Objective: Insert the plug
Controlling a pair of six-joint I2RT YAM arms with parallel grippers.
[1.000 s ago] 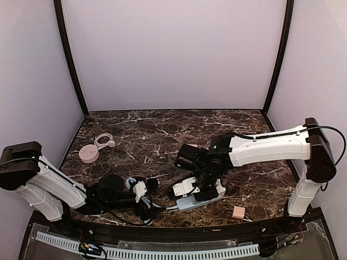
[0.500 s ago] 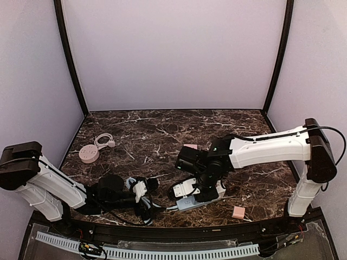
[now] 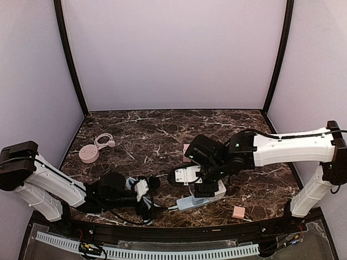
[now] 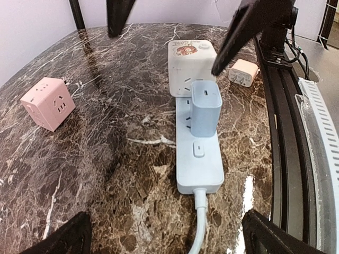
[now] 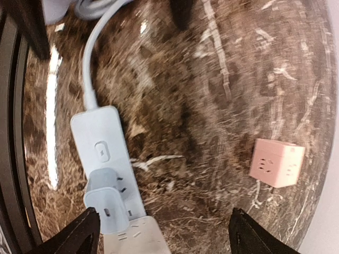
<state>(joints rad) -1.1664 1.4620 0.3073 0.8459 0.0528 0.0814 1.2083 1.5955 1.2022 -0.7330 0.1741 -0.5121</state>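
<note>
**Tool state.** We are finding the right tool (image 5: 164, 222) spread wide and gripping nothing, hanging directly above the plug (image 5: 107, 211). The left tool (image 4: 169, 235) is likewise standing released and empty, low over the table (image 4: 106, 159).

**Task item.** The plug is sitting upright in the power strip (image 5: 100, 132) straight beneath the right tool. It is just beside the white cube adapter (image 4: 192, 61) at the strip's far end. The strip is lying straight ahead of the left tool.

**Risks.**
- We are judging the plug to be home, but the seam at its base is too small to read. If it is only part-way in, it could be leaning or lifting out.
- Neither tool is holding the strip. A finger brushing the plug or the white cube during a sideways move could be dragging the light strip across the table.
- The right tool's fingers (image 4: 241, 34) are hanging to either side above the plug, so we are advising a straight lift.

**Views.**
- The left wrist view is giving the plug's side profile and those fingers above it.
- The right wrist view, blurred, is looking down on the strip's switch (image 5: 101, 152), its cable (image 5: 92, 58) and a pink cube (image 5: 276, 161) well off to one side of the right tool. It is telling us nothing about height.
- The top view is hiding the plug under the right arm. It alone is showing a round pink item (image 3: 88, 154) well apart from both tools.
</note>
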